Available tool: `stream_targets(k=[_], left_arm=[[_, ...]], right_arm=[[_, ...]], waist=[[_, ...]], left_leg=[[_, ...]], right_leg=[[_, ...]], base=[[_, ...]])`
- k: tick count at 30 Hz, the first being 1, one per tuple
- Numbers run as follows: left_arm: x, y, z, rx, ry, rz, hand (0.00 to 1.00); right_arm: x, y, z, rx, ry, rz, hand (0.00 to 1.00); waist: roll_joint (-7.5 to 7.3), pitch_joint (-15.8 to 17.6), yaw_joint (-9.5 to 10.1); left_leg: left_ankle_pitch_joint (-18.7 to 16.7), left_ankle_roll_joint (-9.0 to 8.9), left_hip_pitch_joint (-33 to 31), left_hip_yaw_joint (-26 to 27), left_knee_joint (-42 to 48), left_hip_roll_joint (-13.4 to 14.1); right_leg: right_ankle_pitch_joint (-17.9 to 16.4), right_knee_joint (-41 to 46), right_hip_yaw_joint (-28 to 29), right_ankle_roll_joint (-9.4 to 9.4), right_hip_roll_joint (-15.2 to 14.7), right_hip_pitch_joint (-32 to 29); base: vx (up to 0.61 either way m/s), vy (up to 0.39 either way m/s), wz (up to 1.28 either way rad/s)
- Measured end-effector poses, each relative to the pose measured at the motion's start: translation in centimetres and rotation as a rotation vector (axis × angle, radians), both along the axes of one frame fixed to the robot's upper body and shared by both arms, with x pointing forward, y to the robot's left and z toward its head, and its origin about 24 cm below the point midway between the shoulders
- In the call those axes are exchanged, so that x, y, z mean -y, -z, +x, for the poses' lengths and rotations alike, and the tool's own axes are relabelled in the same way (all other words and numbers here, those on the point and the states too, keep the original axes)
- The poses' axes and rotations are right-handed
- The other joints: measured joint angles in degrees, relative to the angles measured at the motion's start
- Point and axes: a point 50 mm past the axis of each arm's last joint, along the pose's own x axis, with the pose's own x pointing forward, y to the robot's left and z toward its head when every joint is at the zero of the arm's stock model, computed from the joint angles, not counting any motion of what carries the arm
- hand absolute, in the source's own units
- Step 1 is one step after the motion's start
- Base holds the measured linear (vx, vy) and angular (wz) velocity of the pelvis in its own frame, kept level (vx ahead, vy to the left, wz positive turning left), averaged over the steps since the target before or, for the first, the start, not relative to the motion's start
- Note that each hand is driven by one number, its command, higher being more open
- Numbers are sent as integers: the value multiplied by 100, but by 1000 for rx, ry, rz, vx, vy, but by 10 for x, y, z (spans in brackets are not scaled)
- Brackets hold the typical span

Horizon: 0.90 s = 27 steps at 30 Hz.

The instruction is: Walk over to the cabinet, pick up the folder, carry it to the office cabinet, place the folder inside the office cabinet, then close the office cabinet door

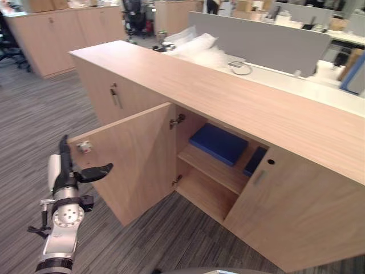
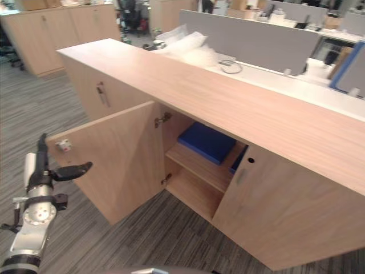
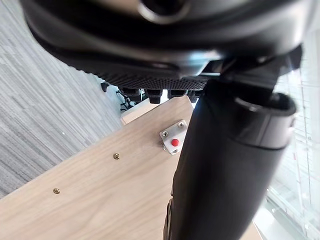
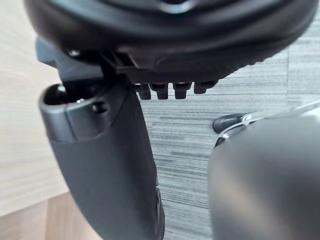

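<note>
While the folder [image 1: 218,142] lies flat on the upper shelf [image 1: 214,170] inside the cabinet [image 1: 228,91], blue against the wood, my hands hold nothing. The head views show the left door [image 1: 137,160] swung wide and the right door [image 1: 296,217] shut. A second blue thing [image 1: 255,161] lies just beside the folder, half hidden behind the shut door.

My left hand [image 1: 65,177] stands by the open door's free edge, fingers straight and pointing up, thumb stuck out toward the door's inner face. From the head I cannot tell whether the thumb touches the wood. The left wrist view adds detail that the head views barely give: a small metal catch [image 3: 173,137] with a red dot near the door's corner, and two brass screws in the panel. My thumb crosses in front of that face.

My right hand [image 4: 115,165] shows in its own wrist view, fingers straight in a row, thumb out, empty. It hangs over grey carpet [image 4: 200,130], with pale wood to one side.
</note>
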Motion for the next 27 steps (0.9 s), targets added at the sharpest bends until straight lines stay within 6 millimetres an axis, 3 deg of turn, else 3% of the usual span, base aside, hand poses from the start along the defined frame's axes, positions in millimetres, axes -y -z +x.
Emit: stream_targets(k=[7, 13, 19, 27], left_arm=[[24, 3, -14, -40, 171, 26, 100], [40, 7, -25, -47, 264, -35, 100], [61, 6, -39, -18, 355, -246, 100], [103, 11, -54, 26, 484, -697, 100]], right_arm=[[1, 0, 8, 8, -68, 1, 100], [7, -2, 11, 8, -128, -15, 100], [10, -2, 10, 8, -132, -15, 100], [12, -2, 9, -7, -181, -19, 100]], waist=[[59, -12, 3], [140, -23, 7], [230, -42, 18], [280, -39, 49]], left_leg=[[113, 130, -173, -105, -3, -157], [186, 190, -230, -121, -4, -209], [241, 201, -361, -151, -3, -227], [335, 231, -402, -264, -5, -253]], right_leg=[[14, 154, -89, 170, -181, -155], [10, 240, -92, 168, -231, -215], [28, 282, -122, 108, -237, -306], [1, 310, -126, 41, -211, -304]], base=[[-75, 73, 14], [-63, 42, 8], [-34, 22, 10], [-39, 22, 8]])
